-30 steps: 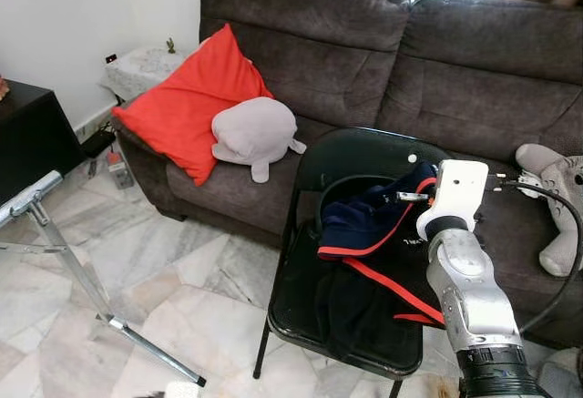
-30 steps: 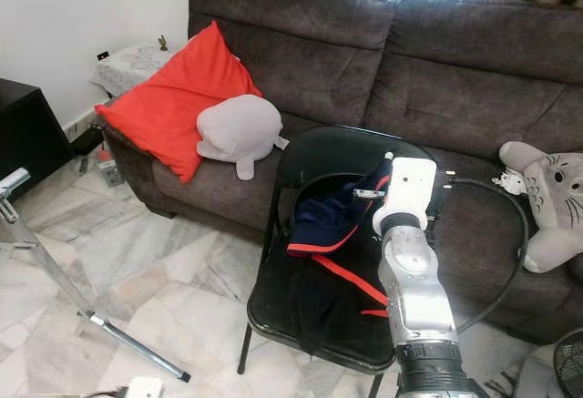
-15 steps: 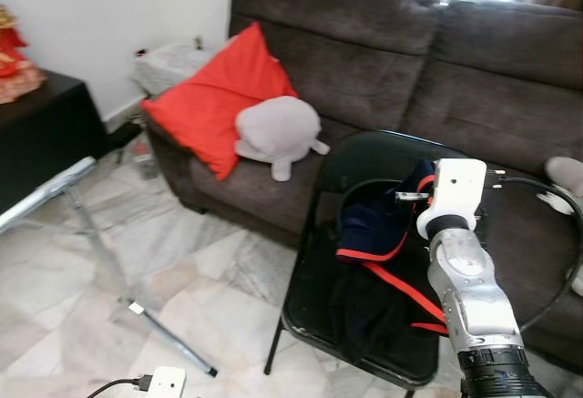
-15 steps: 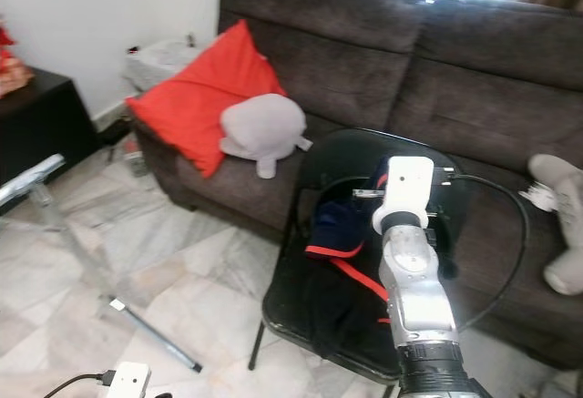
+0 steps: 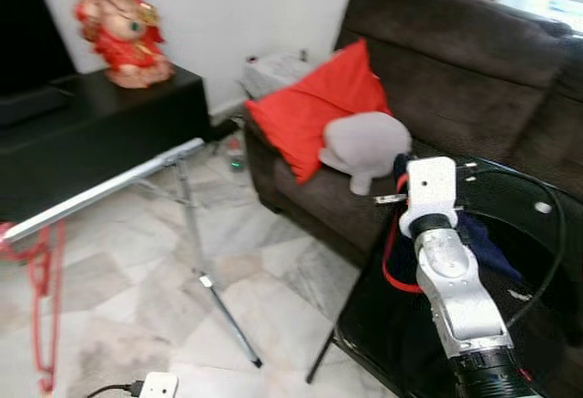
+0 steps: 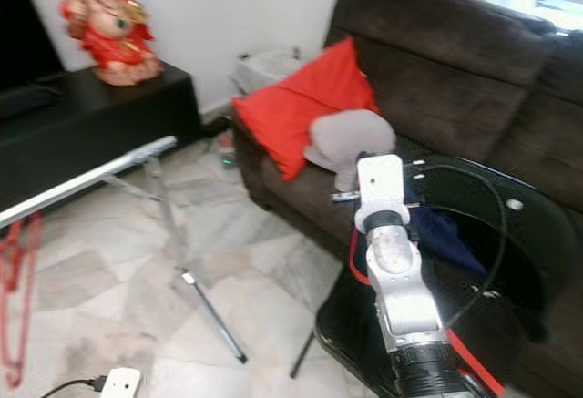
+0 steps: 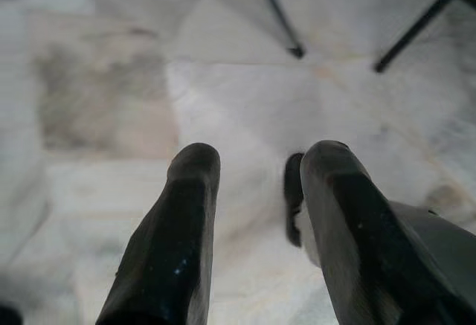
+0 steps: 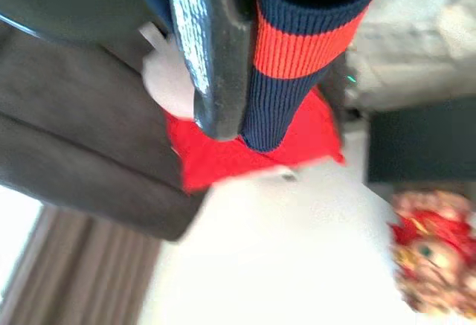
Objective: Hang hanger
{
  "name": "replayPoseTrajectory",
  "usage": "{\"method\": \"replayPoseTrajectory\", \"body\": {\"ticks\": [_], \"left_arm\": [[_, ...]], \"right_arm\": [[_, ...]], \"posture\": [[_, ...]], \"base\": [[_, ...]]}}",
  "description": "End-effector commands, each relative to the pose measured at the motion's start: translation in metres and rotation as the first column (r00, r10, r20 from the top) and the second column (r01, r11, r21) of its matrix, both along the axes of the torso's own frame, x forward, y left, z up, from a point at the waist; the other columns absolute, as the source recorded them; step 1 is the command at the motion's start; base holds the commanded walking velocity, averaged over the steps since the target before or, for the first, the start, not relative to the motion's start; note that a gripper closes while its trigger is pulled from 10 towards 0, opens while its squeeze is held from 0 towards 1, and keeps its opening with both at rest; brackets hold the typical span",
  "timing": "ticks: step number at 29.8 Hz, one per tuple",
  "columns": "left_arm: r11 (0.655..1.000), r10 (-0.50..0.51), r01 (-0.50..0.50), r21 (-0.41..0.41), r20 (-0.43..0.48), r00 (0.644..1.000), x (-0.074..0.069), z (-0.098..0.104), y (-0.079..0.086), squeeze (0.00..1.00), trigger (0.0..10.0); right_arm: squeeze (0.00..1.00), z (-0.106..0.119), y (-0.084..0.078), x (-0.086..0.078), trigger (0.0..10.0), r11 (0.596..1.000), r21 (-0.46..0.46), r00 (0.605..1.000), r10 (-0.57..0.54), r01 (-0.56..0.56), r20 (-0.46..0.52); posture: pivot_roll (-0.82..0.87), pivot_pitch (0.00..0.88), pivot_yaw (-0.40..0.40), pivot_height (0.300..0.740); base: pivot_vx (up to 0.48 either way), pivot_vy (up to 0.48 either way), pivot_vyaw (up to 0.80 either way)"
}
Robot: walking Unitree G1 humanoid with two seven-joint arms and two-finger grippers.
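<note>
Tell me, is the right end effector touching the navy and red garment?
Touching. In the right wrist view the end effector has its fingers pressed against the garment's striped cuff.

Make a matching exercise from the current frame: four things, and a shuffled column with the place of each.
Things:
1. red cushion
2. red-robed figurine
3. navy garment with red trim
4. grey plush toy

Places:
A. on the black cabinet
B. between the right gripper's fingers
C. leaning against the sofa backrest
D. on the sofa seat, in front of the cushion

Pairs: 1-C, 2-A, 3-B, 4-D
</note>
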State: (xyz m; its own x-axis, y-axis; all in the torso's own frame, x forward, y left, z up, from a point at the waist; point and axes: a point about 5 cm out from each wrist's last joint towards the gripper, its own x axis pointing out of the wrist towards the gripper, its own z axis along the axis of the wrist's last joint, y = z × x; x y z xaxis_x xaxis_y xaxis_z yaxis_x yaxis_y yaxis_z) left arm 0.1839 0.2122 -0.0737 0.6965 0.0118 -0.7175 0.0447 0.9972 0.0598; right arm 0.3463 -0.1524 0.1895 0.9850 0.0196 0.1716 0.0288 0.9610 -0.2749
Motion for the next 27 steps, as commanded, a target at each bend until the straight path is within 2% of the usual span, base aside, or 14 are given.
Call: {"method": "replayPoseTrajectory", "body": {"ticks": [1,2,4,6,9,11,14,22,27], "left_arm": [[1.000,-0.016,0.016,-0.006,-0.052,0.998,-0.010,-0.007,-0.004,0.00,10.0],[1.000,-0.016,0.016,-0.006,-0.054,0.998,-0.011,-0.007,-0.004,0.00,10.0],[1.000,-0.010,0.009,-0.007,-0.065,0.998,-0.013,-0.008,-0.005,0.00,10.0],[1.000,-0.009,0.009,-0.007,-0.067,0.998,-0.014,-0.009,-0.005,0.00,10.0],[1.000,-0.007,0.007,-0.008,-0.080,0.997,-0.017,-0.011,-0.007,0.00,10.0],[1.000,-0.003,0.002,-0.010,-0.086,0.996,-0.018,-0.012,-0.007,0.00,10.0],[1.000,-0.001,0.000,-0.010,-0.092,0.996,-0.019,-0.012,-0.007,0.00,10.0],[1.000,0.002,-0.003,-0.009,-0.096,0.995,-0.019,-0.012,-0.006,0.00,10.0],[1.000,-0.002,0.001,-0.011,-0.100,0.995,-0.019,-0.013,-0.009,0.00,10.0]], "right_arm": [[0.00,0.015,0.006,-0.002,10.0,0.999,-0.011,0.996,0.045,-0.044,0.073],[0.00,0.016,0.007,-0.003,10.0,0.998,-0.014,0.995,0.057,-0.056,0.082],[0.00,0.026,0.025,-0.007,10.0,0.982,-0.067,0.974,0.183,-0.176,0.132],[0.00,0.027,0.026,-0.007,10.0,0.980,-0.068,0.972,0.192,-0.185,0.135],[0.00,0.033,0.039,-0.012,10.0,0.960,-0.042,0.945,0.281,-0.278,0.165],[0.00,0.039,0.052,-0.018,10.0,0.923,-0.040,0.904,0.384,-0.383,0.190],[0.00,0.038,0.065,-0.025,10.0,0.876,-0.072,0.855,0.482,-0.478,0.191],[0.00,0.037,0.070,-0.034,10.0,0.825,-0.051,0.806,0.562,-0.563,0.187],[0.00,0.031,0.077,-0.042,10.0,0.756,-0.061,0.742,0.652,-0.652,0.156]], "posture": [[-0.01,0.007,-0.002,0.740],[-0.01,0.007,-0.002,0.740],[-0.01,0.018,-0.005,0.740],[-0.01,0.018,-0.005,0.740],[-0.01,0.023,-0.006,0.740],[-0.01,0.030,-0.007,0.740],[-0.01,0.035,-0.009,0.740],[-0.01,0.042,-0.010,0.740],[-0.01,0.044,-0.011,0.740]], "base": [[0.000,0.000,0.80],[0.000,0.000,0.80],[0.000,0.000,0.80],[0.000,0.000,0.80],[0.000,0.000,0.80],[0.000,0.000,0.80],[0.000,0.000,0.80],[0.000,0.000,0.80],[0.000,0.000,0.80]]}}
